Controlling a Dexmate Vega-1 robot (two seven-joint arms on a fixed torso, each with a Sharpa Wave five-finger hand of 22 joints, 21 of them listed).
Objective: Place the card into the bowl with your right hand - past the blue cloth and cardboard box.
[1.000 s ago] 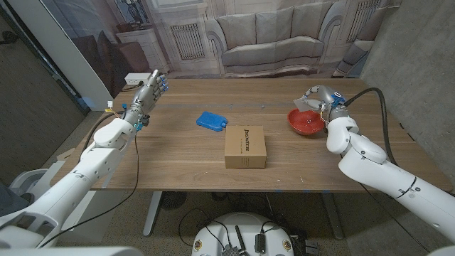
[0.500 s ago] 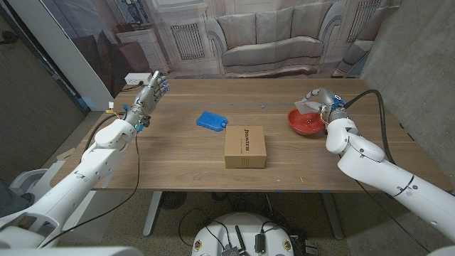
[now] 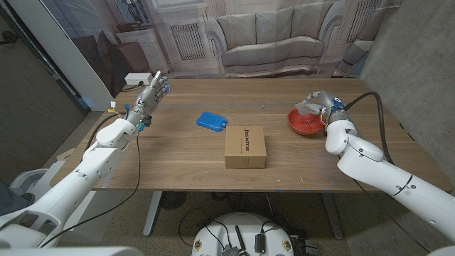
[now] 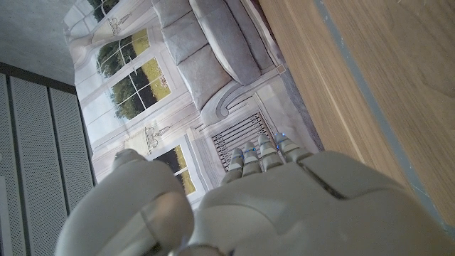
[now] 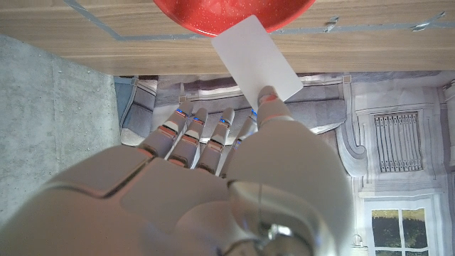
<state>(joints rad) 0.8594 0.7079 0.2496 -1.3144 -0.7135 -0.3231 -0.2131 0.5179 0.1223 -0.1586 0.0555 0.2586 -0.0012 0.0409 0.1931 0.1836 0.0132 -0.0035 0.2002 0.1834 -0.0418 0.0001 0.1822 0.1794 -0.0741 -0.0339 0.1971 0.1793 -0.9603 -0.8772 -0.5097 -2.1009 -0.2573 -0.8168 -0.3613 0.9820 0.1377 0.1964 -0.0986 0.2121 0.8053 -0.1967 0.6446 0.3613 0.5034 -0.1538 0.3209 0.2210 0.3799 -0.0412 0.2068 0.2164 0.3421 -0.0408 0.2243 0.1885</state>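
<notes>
A red bowl sits at the table's right side, beyond the cardboard box and the blue cloth. My right hand hovers at the bowl's far right rim and pinches a white card that slants down over the bowl. In the right wrist view the card sticks out from my right hand with its far corner over the bowl. My left hand stands raised over the table's left edge, fingers extended and holding nothing; it is the same in the left wrist view.
The box stands in the table's middle near the front edge, the blue cloth just behind and left of it. A backdrop printed with a sofa hangs behind the table. Bare wood lies between the box and the bowl.
My right hand has sunk slightly at the bowl's rim, the card still held. The left hand barely moved.
</notes>
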